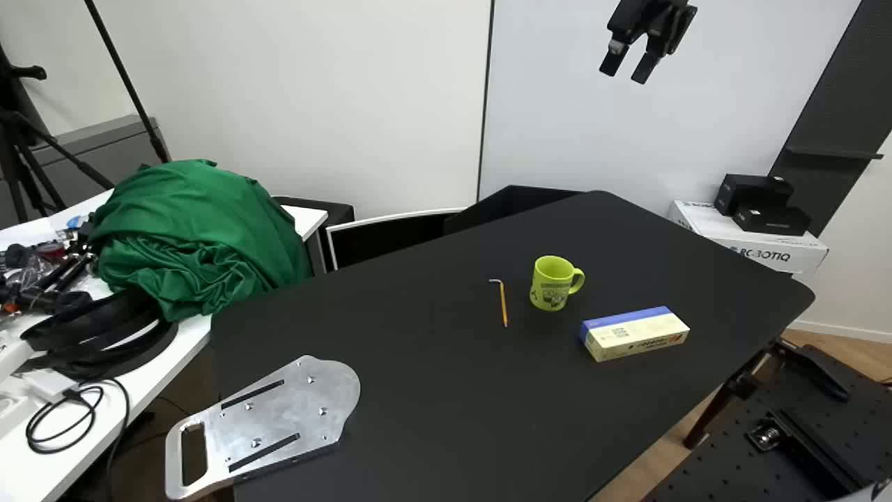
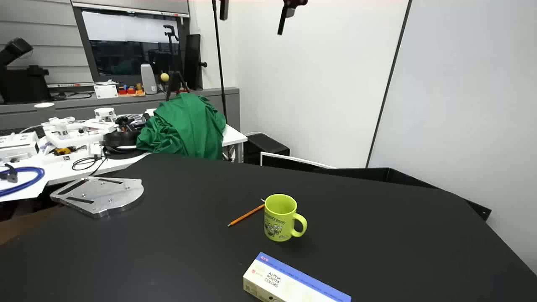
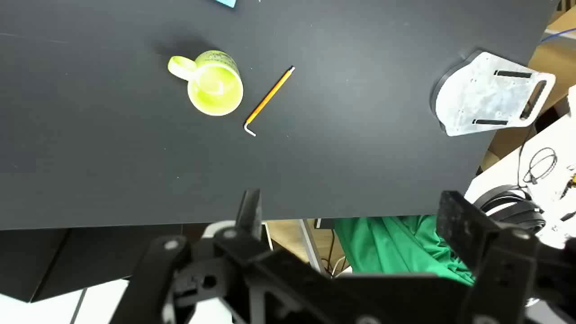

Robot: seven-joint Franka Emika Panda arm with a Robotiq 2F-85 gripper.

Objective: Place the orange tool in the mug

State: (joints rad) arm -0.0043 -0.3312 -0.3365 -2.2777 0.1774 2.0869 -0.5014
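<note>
Silver plate (image 1: pixel 268 418) nearest, left, jutting past the table's (image 1: pixel 418 376) edge! Rightward, the slender orange tool (image 1: pixel 503 305) lies flat: bent silver tip (image 3: pixel 247 129) whole in the wrist view, partly hidden in an exterior view by the lime mug (image 2: pixel 282 222), upright just to the right. High above hangs the end effector (image 1: pixel 624 72), fingers spread wide! Then the yellow box (image 1: pixel 634 335), with room beyond to the table's right edge.

Upright green mug (image 2: pixel 278 219), orange tool (image 3: pixel 269 96) beside
</note>
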